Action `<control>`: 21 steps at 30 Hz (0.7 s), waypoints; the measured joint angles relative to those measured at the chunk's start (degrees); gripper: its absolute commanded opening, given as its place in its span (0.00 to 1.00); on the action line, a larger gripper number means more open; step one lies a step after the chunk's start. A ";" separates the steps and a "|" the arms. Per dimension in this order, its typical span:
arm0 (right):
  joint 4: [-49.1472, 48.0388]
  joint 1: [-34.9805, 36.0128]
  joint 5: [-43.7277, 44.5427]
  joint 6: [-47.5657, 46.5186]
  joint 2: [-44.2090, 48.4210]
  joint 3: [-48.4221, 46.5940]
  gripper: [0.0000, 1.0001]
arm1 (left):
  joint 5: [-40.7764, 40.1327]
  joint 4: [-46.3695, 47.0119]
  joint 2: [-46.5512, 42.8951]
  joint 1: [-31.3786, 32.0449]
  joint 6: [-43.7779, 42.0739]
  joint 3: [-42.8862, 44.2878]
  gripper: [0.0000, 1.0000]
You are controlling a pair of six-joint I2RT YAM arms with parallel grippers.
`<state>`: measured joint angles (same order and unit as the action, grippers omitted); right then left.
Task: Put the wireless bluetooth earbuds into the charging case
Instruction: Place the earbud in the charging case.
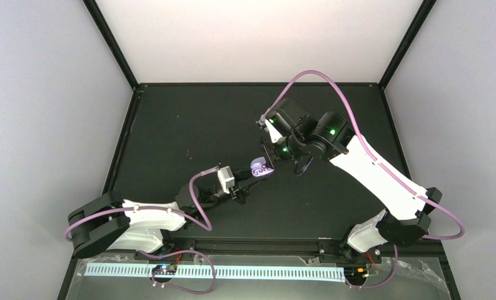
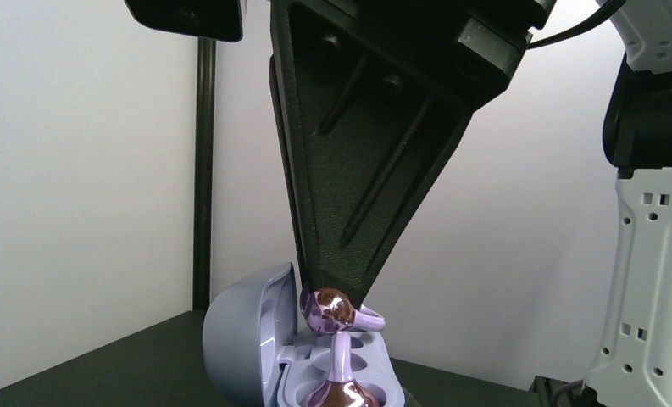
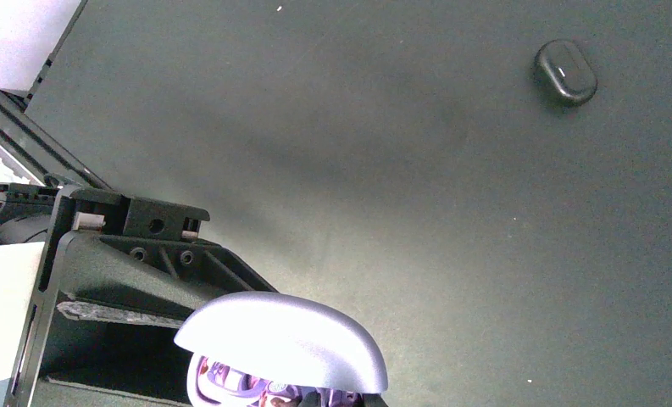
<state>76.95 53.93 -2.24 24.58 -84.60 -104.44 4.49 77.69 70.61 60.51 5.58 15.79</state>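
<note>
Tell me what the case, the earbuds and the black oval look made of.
The charging case looks like moulded plastic: a lavender, smooth satin shell with soft highlights. The earbuds look like glossy lilac plastic, going by their sharp bright reflections. The black oval object is probably plastic or rubber, matt black with one small glint; it is too small to be sure.

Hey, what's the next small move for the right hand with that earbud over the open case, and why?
Probably ease the right hand down a touch. The earbud at its tip sits tilted just above the open charging case, not yet seated, and the other earbud is already in the case below.
</note>
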 measured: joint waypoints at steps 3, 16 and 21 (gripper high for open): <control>0.00 0.00 0.00 0.02 0.00 0.00 0.12 | 0.00 0.02 -0.02 0.00 0.44 0.00 0.01; 0.00 0.00 0.04 0.04 0.00 0.00 0.14 | 0.02 0.22 -0.13 0.00 0.70 0.00 0.02; 0.00 0.00 0.07 0.20 0.00 0.00 0.15 | 0.02 0.22 -0.13 0.00 0.72 0.00 0.02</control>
<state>76.95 53.93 -2.17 24.77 -84.60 -104.44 4.51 77.91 70.48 60.51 6.31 15.79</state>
